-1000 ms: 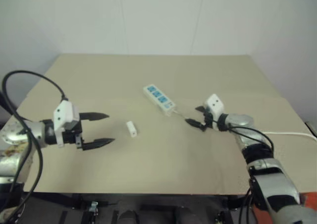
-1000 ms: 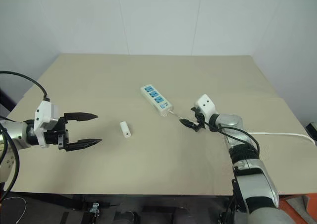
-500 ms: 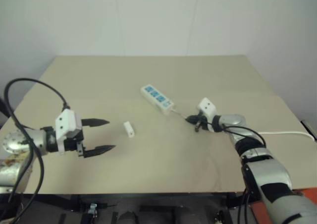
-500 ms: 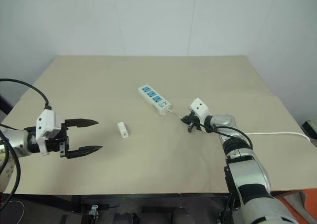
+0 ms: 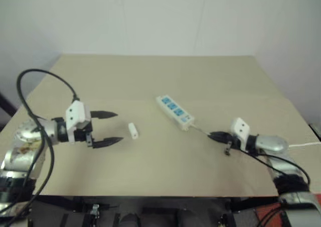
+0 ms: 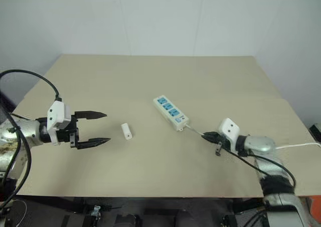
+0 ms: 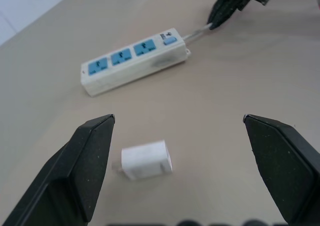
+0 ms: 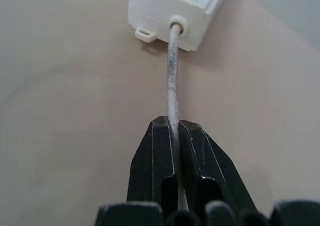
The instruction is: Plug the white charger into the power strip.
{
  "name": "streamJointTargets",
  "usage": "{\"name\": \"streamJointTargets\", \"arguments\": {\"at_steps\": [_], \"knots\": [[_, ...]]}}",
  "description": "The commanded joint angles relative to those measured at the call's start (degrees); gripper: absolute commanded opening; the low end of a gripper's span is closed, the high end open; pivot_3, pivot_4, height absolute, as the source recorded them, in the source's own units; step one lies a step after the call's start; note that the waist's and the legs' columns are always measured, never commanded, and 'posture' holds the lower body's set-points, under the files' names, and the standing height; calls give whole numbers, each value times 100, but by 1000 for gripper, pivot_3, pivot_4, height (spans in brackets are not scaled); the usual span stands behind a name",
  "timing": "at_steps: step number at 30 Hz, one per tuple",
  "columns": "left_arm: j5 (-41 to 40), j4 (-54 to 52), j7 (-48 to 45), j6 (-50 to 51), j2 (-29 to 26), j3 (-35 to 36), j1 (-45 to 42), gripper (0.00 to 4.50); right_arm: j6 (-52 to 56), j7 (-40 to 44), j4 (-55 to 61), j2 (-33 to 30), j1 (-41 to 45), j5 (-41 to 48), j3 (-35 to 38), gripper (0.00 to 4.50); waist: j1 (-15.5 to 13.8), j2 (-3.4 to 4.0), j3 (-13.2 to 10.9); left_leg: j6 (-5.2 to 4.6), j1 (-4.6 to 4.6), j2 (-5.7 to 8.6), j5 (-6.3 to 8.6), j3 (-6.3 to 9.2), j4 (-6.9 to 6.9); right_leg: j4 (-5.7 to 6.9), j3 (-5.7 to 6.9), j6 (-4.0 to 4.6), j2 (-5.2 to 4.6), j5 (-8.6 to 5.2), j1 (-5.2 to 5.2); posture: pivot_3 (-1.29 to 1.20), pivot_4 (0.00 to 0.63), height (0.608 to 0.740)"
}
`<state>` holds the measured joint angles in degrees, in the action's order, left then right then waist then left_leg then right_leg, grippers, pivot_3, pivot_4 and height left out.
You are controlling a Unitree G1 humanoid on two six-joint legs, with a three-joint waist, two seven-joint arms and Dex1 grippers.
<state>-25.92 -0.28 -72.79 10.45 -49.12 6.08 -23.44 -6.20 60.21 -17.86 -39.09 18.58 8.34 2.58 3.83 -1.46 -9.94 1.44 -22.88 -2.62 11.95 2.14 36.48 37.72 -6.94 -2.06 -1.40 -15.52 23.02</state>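
Dragged by its cable (image 8: 173,76), our power strip (image 6: 171,112) now sits right of centre; our right tool (image 6: 210,136) pinches that cable, our left tool (image 6: 100,128) gapes beside the white charger (image 6: 126,131), bench (image 6: 150,76) mid-left.

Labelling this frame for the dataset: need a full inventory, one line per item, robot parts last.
white charger: 1, white, lying on the table, ahead of the open left fingers.
power strip: 1, white with blue sockets, mid-table, lying diagonally.
cable: 1, thin, white, running from the strip's end into the right gripper.
table: 1, beige, under everything.
wall: white, behind the table.
left gripper: 1, black fingers, open, beside the charger, not touching it.
right gripper: 1, black fingers, shut on the cable.
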Motion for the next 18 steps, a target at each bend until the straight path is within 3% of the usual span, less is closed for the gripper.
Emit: {"name": "streamJointTargets", "arguments": {"at_steps": [1,7,12,18], "knots": [[24,175,-171,-143,57,-86,-294,4500,729,-256,938,45,-347,374,151,686,57,0,0,0,6,-1,0,-2,3,6,-8,-2,6,0,-1,0,150,740],[194,521,-306,-302,167,-253,-579,4500,1154,-1012,1781,564,-773,306,17,2595,133,0,0,-1,58,-9,-3,-4,7,24,-19,-45,19,-25,-40,0,150,740],[245,602,-400,-339,163,-284,-632,4500,1605,-1974,2192,1390,-577,464,143,4357,131,0,0,0,52,-8,-3,-4,8,15,-18,-46,16,-26,-44,0,150,740],[260,478,-344,-299,132,-233,-499,4500,1717,-2413,1973,1903,-301,499,70,4462,105,-1,-1,0,45,-8,-3,-4,8,11,-15,-44,13,-25,-40,0,150,740]]}}
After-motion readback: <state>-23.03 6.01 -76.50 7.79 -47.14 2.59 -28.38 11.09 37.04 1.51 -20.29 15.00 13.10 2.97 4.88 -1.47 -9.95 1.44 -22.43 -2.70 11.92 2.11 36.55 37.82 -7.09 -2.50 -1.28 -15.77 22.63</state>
